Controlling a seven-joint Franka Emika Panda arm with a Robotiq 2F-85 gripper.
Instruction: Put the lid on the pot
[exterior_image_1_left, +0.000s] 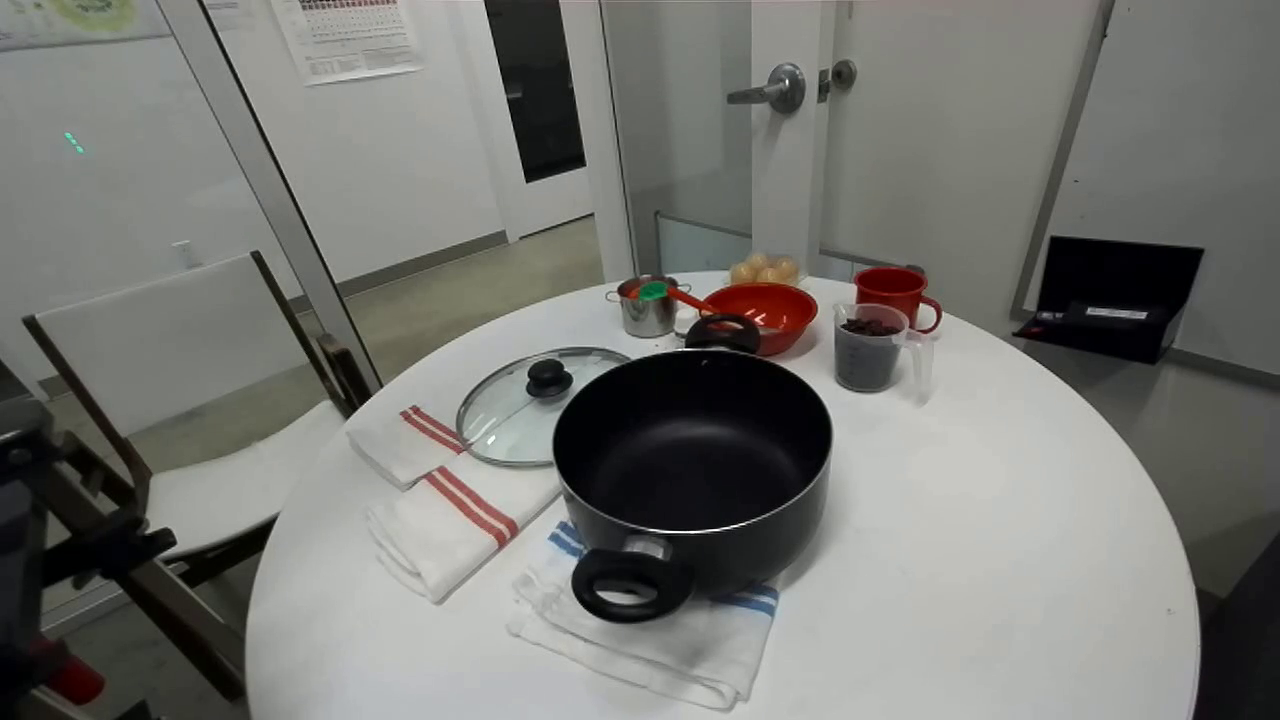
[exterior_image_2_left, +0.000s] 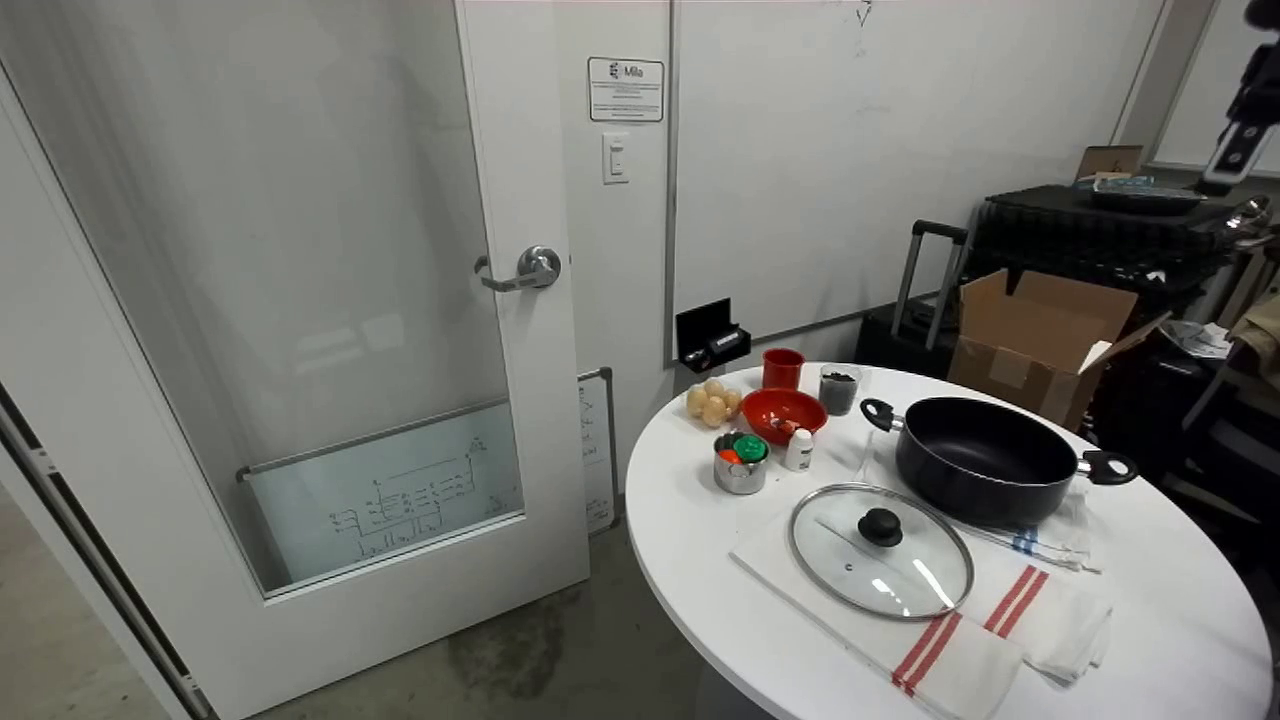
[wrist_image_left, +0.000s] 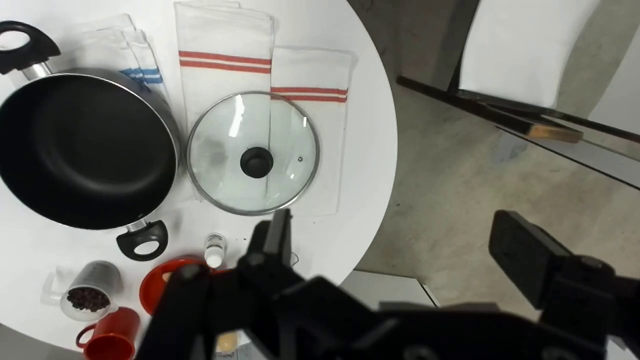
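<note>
The glass lid (exterior_image_1_left: 500, 425) lies flat, knob up, on the red-striped towels beside the pot. It also shows in an exterior view (exterior_image_2_left: 850, 560) and in the wrist view (wrist_image_left: 225, 145). The black pot (exterior_image_1_left: 760, 545) stands upright, uncovered and empty, partly on a blue-striped towel; it also shows in an exterior view (exterior_image_2_left: 970, 495) and at the left of the wrist view (wrist_image_left: 90, 150). My gripper (wrist_image_left: 392, 220) is wide open with nothing between its fingers. It is above the table's edge, off to the side of the lid. A part of it shows at the top right of an exterior view (exterior_image_2_left: 1238, 150).
A red bowl (exterior_image_2_left: 785, 412), metal cup (exterior_image_2_left: 741, 472), white bottle (exterior_image_2_left: 799, 452), red mug (exterior_image_1_left: 888, 288), measuring cup (exterior_image_1_left: 866, 362) and eggs (exterior_image_1_left: 765, 270) stand near the pot and lid. A chair (exterior_image_1_left: 215, 400) stands beside the round white table (exterior_image_1_left: 1000, 560).
</note>
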